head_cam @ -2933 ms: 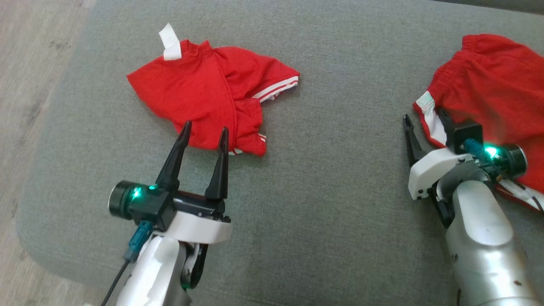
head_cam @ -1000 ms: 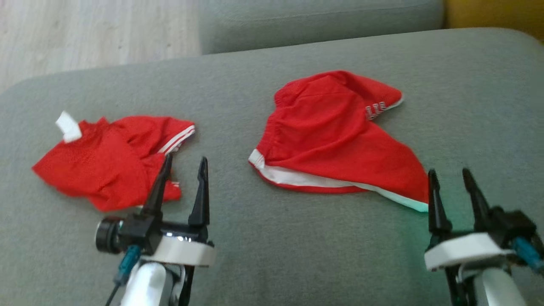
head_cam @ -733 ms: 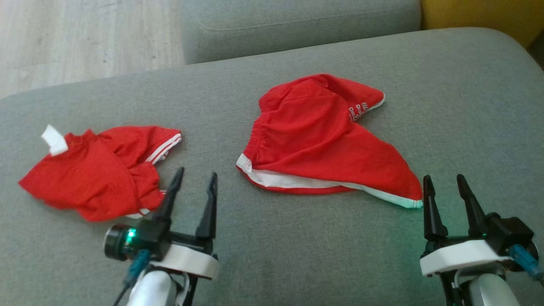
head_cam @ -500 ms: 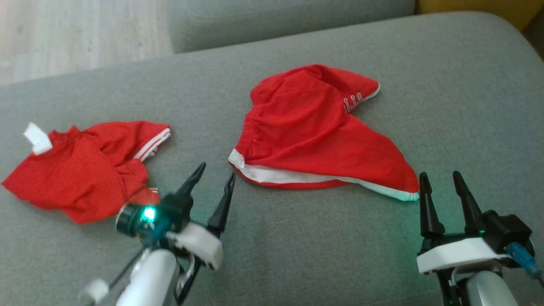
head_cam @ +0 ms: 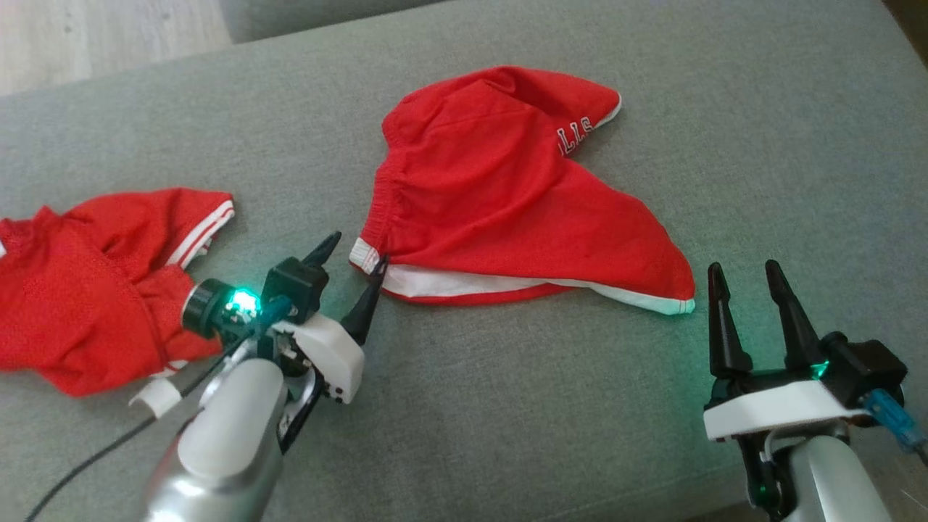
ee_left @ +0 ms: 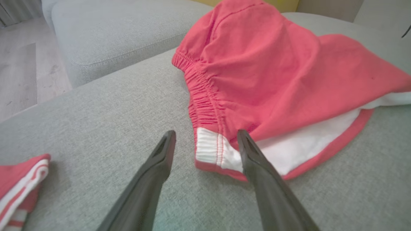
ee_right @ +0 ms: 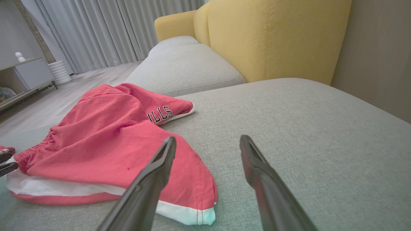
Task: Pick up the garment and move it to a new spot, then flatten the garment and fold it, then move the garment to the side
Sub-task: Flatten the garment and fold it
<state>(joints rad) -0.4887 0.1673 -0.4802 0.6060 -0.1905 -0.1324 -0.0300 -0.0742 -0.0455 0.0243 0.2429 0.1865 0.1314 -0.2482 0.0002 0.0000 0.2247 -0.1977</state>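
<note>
1. Here, the red shorts [head_cam: 500,181] are lying rumpled mid-cushion on the grey sofa [head_cam: 522,420], reaching toward 12 o'clock in the head view.
2. The left gripper [head_cam: 357,250], jaws standing wide and holding nothing, is hovering at the waistband corner [ee_left: 208,149] from 7 o'clock. One finger is sitting just beside the white band and the other is crossing the white lining. Whether either is touching cloth cannot be told.
3. The right gripper [head_cam: 744,267], equally wide and empty, is waiting at 4 o'clock, near the white-trimmed leg hem [head_cam: 670,304].
4. By the look of it, the pick is going to work best with the left fingers straddling the thick elastic band rather than the loose lining. Both layers need pinching, and the right gripper should be taking the hem so the cloth is lifting evenly.
5. The fabric is looking thin and soft. The waistband is gathering into tight puckers, and white lining is spilling out beneath.
6. A second red garment [head_cam: 87,290], striped white at the sleeve, is lying at 9 o'clock, apart from the shorts.
</note>
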